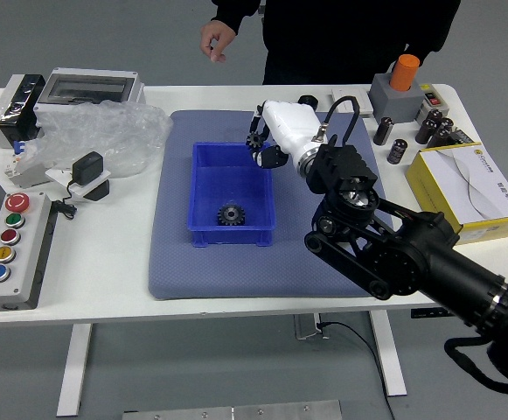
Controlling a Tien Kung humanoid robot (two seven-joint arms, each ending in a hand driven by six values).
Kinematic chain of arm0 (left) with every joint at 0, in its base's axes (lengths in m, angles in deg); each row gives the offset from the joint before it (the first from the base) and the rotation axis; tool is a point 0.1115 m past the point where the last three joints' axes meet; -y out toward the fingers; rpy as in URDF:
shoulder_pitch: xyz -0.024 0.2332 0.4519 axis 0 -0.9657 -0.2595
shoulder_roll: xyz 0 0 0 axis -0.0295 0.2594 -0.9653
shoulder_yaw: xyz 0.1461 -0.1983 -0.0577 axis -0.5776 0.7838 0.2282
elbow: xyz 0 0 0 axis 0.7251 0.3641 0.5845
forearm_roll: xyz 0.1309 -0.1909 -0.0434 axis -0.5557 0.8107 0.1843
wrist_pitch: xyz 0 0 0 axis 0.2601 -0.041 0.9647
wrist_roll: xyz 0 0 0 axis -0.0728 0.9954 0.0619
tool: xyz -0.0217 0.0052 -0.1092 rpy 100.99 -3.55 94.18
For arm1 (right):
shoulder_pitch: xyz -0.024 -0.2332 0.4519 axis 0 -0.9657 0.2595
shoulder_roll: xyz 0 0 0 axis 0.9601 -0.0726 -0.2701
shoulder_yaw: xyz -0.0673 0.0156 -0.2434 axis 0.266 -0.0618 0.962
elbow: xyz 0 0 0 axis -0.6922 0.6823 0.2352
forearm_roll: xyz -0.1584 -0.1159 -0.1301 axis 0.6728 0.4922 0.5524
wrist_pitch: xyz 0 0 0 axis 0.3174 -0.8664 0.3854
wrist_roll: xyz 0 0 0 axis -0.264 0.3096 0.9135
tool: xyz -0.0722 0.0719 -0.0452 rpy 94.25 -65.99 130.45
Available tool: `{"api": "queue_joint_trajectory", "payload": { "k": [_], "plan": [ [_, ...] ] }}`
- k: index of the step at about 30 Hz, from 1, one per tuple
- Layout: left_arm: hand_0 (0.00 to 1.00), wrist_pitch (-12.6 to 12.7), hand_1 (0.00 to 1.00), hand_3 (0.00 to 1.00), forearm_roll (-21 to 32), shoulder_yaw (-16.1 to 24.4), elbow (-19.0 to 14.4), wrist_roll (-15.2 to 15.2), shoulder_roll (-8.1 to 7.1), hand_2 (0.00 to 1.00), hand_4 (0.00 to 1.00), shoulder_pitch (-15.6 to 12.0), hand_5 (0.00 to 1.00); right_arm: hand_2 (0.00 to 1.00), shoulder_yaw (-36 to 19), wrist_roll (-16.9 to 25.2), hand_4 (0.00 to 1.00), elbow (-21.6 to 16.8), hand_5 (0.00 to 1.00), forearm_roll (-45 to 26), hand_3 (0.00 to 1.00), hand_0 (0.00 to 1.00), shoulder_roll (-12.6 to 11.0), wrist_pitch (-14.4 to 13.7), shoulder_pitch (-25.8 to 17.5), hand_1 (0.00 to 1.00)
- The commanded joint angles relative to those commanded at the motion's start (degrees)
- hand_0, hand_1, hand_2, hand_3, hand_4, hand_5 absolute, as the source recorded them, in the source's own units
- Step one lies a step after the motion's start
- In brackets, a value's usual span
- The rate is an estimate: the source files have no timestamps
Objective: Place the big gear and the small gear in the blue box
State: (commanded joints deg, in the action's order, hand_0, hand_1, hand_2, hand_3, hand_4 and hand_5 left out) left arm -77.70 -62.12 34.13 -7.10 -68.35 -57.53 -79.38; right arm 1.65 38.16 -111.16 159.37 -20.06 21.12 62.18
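right hand: pinching small gear | gear at fingertips | above blue box, far-right corner

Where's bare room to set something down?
Bare mat lies at the blue box's near side; bare table lies between the button panel and mat. Crowded: far left, around the plastic bag; right, around the yellow box; and the blue box's far right corner, under the robot's right hand.

Box: smooth blue plastic, slight sheen. Bag: clear crinkled plastic, glossy. Mat: matt, fine-textured. Gear: dark, matt. Sleeve: black cloth.
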Motion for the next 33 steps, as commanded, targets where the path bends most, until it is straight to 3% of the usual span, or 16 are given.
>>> {"api": "queue_joint_trajectory", "payload": {
  "k": [6, 10, 11, 16, 17, 25, 33],
  "plan": [
    [0.813, -0.1, 0.796, 0.834, -0.2, 0.1, 0.0, 0.0, 0.08, 0.804, 0.631, -0.1, 0.267, 0.484, 1.3, -0.1, 0.732, 0.1, 0.007, -1.1, 0.551, 0.605, 1.5, 0.5, -0.5, 0.469],
    [0.813, -0.1, 0.796, 0.834, -0.4, 0.2, 0.0, 0.1, 0.06, 0.804, 0.631, -0.1, 0.267, 0.484, 1.5, -0.4, 0.732, 0.4, 0.007, -3.1, 0.551, 0.605, 1.7, 2.5, -0.6, 0.469],
    [0.813, -0.1, 0.796, 0.834, -0.4, 0.2, 0.0, 0.1, 0.06, 0.804, 0.627, -0.1, 0.260, 0.609, 1.4, -0.4, 0.766, 0.5, 0.343, -3.4, 0.698, 0.609, 1.8, 2.9, -0.6, 0.513],
    [0.813, -0.2, 0.796, 0.834, -0.7, 0.3, 0.0, 0.1, 0.14, 0.804, 0.627, -0.2, 0.260, 0.609, 1.2, -0.9, 0.766, 0.8, 0.343, -5.5, 0.698, 0.609, 1.8, 5.2, -0.6, 0.513],
    [0.813, -0.2, 0.796, 0.834, -0.7, 0.4, 0.0, 0.1, 0.15, 0.804, 0.627, -0.2, 0.260, 0.671, 1.1, -0.9, 0.821, 0.8, 0.338, -5.7, 0.794, 0.621, 1.7, 5.5, -0.6, 0.543],
    [0.813, -0.2, 0.796, 0.834, -0.8, 0.4, 0.0, 0.1, 0.10, 0.804, 0.625, -0.3, 0.259, 0.682, 0.2, -1.4, 0.841, 0.2, 0.362, -6.2, 0.804, 0.635, 1.1, 6.9, -0.4, 0.556],
    [0.813, 0.0, 0.796, 0.834, 0.2, -0.2, 0.0, 0.0, -0.07, 0.805, 0.625, -0.4, 0.258, 0.679, -5.2, -2.8, 0.845, -4.6, 0.357, -6.1, 0.792, 0.640, -3.4, 7.6, -1.8, 0.572]
  ]
}}
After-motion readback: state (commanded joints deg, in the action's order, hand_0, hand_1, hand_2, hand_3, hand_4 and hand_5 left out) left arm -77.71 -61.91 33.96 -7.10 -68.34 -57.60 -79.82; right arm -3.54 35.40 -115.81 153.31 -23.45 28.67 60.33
